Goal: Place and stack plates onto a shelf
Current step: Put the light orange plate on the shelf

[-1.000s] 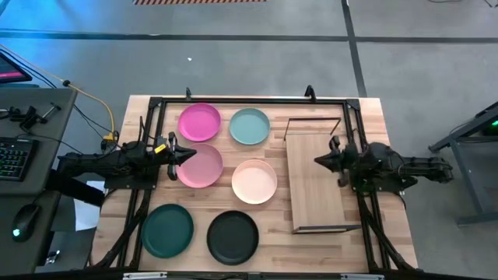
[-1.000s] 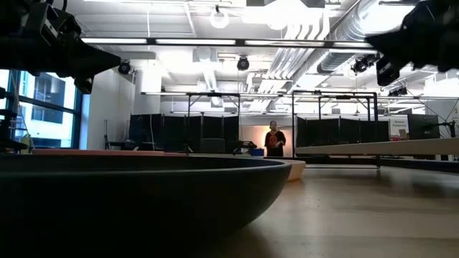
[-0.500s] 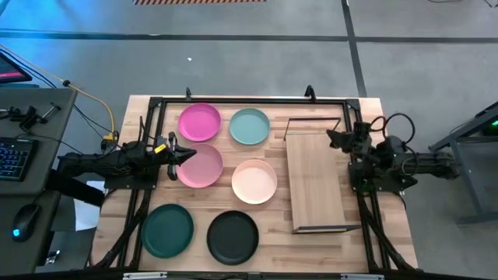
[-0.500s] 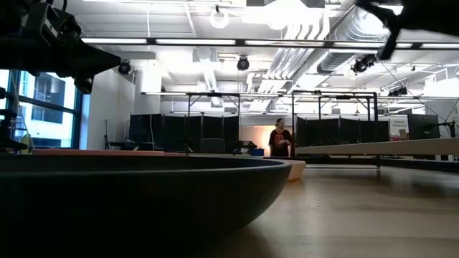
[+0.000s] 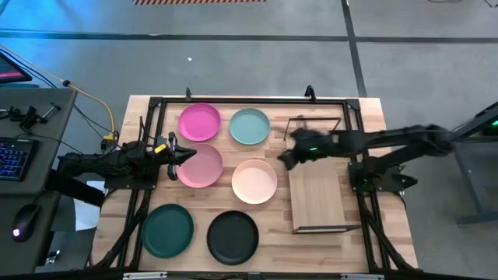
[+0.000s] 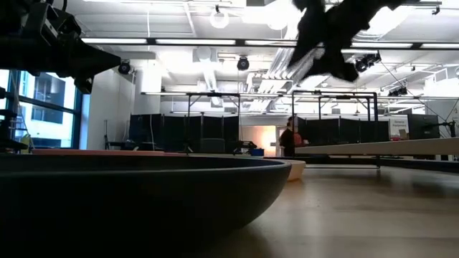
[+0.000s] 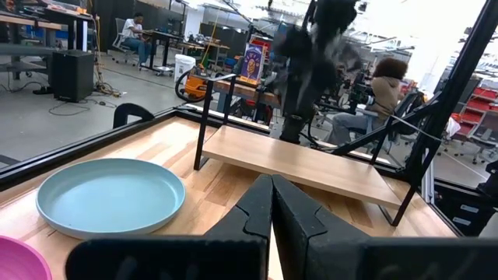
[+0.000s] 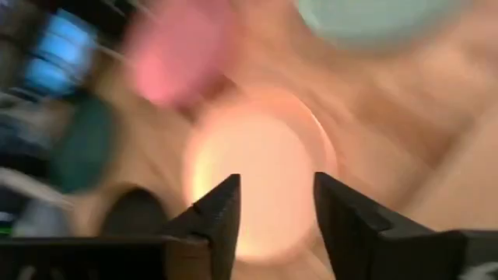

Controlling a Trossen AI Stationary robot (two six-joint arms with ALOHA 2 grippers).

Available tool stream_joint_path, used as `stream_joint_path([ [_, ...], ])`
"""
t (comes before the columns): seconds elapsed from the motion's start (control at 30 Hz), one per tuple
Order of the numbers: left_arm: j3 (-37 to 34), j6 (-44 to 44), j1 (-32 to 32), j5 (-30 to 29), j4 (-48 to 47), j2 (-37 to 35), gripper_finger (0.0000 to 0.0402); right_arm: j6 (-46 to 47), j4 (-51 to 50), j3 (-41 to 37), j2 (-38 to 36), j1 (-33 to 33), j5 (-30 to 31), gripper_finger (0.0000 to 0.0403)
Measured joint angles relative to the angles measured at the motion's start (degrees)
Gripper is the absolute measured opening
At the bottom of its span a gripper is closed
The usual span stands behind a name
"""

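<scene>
Right claw (image 5: 285,158) now out over shelf (image 5: 315,198) edge — parted, empty, facing cream-peach plate (image 8: 257,183); left claw (image 7: 271,204) closed.

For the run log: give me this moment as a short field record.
shelf: shelf bare, no plates on it
plates on table: magenta plate, pale teal plate, light pink plate, cream-peach plate, dark green plate, black plate
right gripper: right gripper open, between shelf and cream-peach plate
left gripper: left gripper shut, by light pink plate
</scene>
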Motion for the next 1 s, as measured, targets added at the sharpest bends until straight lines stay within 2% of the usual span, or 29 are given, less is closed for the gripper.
stream_joint_path([
  [0.1,0.0,-0.02,-0.02,0.0,0.0,0.0,0.0,2.21,-9.33,6.48,9.33,-0.09,-0.86,0.0171],
  [0.23,0.0,-0.01,-0.02,0.0,0.0,-0.01,0.0,2.13,-14.01,13.32,19.9,-0.22,-3.74,0.0181],
  [0.33,0.0,-0.02,-0.01,-0.01,0.0,0.0,0.0,-0.98,-13.92,17.94,26.22,-0.62,-6.06,0.0181],
  [0.5,0.0,0.0,-0.01,0.0,0.0,0.0,0.0,-6.81,-21.39,24.54,35.2,-2.11,-3.98,0.0181],
  [0.67,0.0,0.0,-0.02,0.0,0.0,-0.01,0.0,-11.26,-26.21,28.32,40.8,-3.46,-1.84,0.0181],
  [1.0,0.0,-0.02,-0.02,0.0,0.0,0.0,0.0,-15.73,-22.76,27.99,43.02,-3.54,-3.99,0.018],
])
